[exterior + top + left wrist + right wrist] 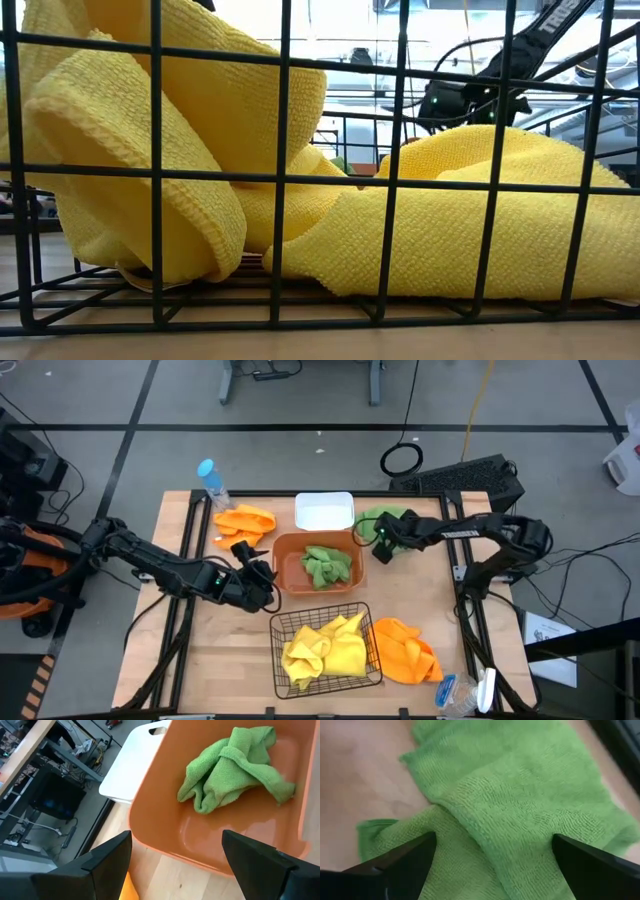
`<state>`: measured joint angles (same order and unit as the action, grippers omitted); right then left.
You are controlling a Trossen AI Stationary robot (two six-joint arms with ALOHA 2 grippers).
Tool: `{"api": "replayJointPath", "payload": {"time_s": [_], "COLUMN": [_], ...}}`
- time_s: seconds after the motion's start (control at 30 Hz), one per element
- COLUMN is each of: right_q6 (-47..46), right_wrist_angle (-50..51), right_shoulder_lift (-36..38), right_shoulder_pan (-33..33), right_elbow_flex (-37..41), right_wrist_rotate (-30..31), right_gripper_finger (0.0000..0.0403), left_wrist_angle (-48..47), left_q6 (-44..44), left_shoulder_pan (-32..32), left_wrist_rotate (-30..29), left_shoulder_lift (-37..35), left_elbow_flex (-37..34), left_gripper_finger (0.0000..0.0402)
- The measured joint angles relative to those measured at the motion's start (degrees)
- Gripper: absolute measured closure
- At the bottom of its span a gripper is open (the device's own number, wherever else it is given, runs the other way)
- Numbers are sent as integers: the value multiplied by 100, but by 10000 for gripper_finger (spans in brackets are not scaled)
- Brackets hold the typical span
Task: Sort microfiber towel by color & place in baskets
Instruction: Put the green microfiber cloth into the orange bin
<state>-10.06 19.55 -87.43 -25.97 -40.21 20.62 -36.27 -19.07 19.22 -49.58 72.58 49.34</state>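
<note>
Towel count: two green, two orange; the yellow heap point(325, 650) fills the black wire basket point(277, 656) at lower centre, its count not separable. One green towel point(326, 565) lies crumpled in the orange tub point(290, 543), mid-frame, no clear long axis. The second green towel point(381, 518) lies on the table right of the white bin point(324, 512); my right gripper point(492, 851) is over it, jaws spread, nothing grasped. Orange towels: one point(245, 521) upper left, long axis left-right; one point(405, 650) lower right beside the basket. My left gripper point(176, 852) sits at the tub's left rim, jaws released. A blue-capped bottle point(211, 482) stands upper left.
</note>
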Motion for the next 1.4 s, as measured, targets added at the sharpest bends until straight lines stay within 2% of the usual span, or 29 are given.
{"api": "replayJointPath", "payload": {"time_s": [0.1,0.2,0.33,0.57,0.6,0.8,1.0,1.17,1.4], "right_q6": [-157,-352,-666,-1161,-1174,-1199,-1330,-1467,-1308], "right_wrist_angle": [-23,-55,-51,50,55,230,313,268,-906], "right_shoulder_lift": [-210,-331,-418,-433,-433,-128,966,2100,3358], "right_shoulder_pan": [-35,-29,-29,-31,-31,2,281,751,1806], "right_elbow_flex": [-8,-24,-28,-11,-11,27,17,-22,-37], "right_wrist_rotate": [-84,-128,-154,-85,-74,-63,9,48,44], "right_gripper_finger": [27,74,168,365,382,389,398,400,400], "left_wrist_angle": [-1,0,0,24,24,52,211,367,917], "left_q6": [-9,-11,-15,-15,-15,-17,13,140,494], "left_shoulder_pan": [4,4,4,4,4,36,83,79,79], "left_wrist_rotate": [2,88,122,136,137,241,247,245,249], "left_shoulder_lift": [0,0,0,0,0,0,2,2,2], "left_elbow_flex": [0,-2,-2,-2,-2,-2,-4,-7,-7], "left_gripper_finger": [87,87,87,87,87,87,87,87,87]}}
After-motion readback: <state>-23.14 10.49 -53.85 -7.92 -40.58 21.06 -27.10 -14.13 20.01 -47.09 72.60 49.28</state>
